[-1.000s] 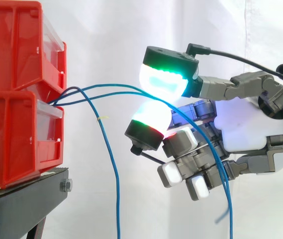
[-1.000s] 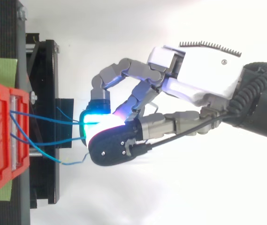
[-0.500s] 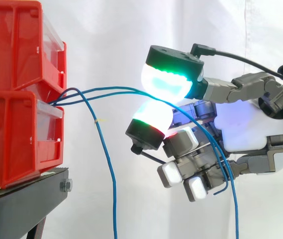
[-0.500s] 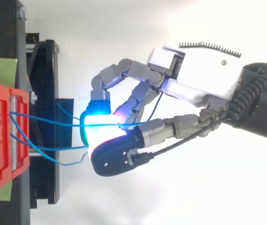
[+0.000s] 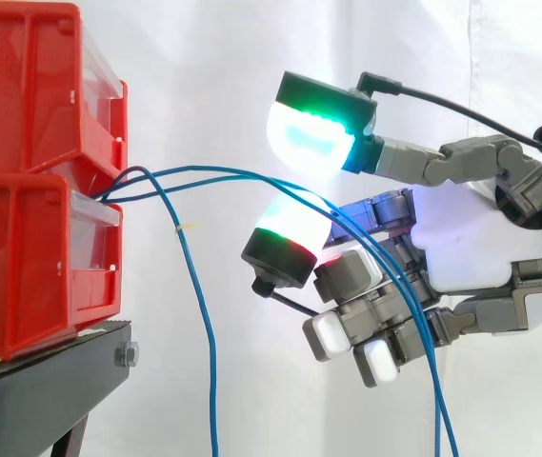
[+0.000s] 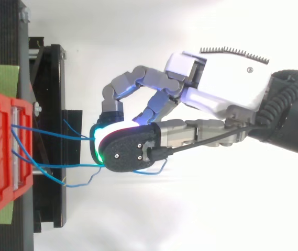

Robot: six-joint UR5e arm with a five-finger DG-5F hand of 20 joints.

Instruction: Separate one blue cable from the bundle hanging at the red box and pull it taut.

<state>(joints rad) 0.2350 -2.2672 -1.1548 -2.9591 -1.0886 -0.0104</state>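
Several thin blue cables [image 5: 213,173] come out of the lower red bin [image 5: 23,257] and arc to the right. Two of them run through the narrow gap between the hand's upper green-glowing pad [image 5: 311,143] and the lower white pad [image 5: 290,228], lying across the top of the lower one, then drop past the palm. Another cable [image 5: 202,362] hangs straight down beside the bin. The hand [image 5: 480,238] comes in from the right, its two pads slightly apart around the cables and not clamping them. From above, the hand [image 6: 217,89] has its dark thumb tip over the cables [image 6: 59,134].
The red bins [image 6: 2,157] stand stacked on a black stand [image 5: 42,390] at the left. A loose cable end [image 6: 78,183] curls just off the stand's edge. White curtain lies behind and below the hand.
The upper pad swung sideways off the lower one, then came back over it a little higher. The cables in front of the hand slid down and right, and the hanging cable drifted left.
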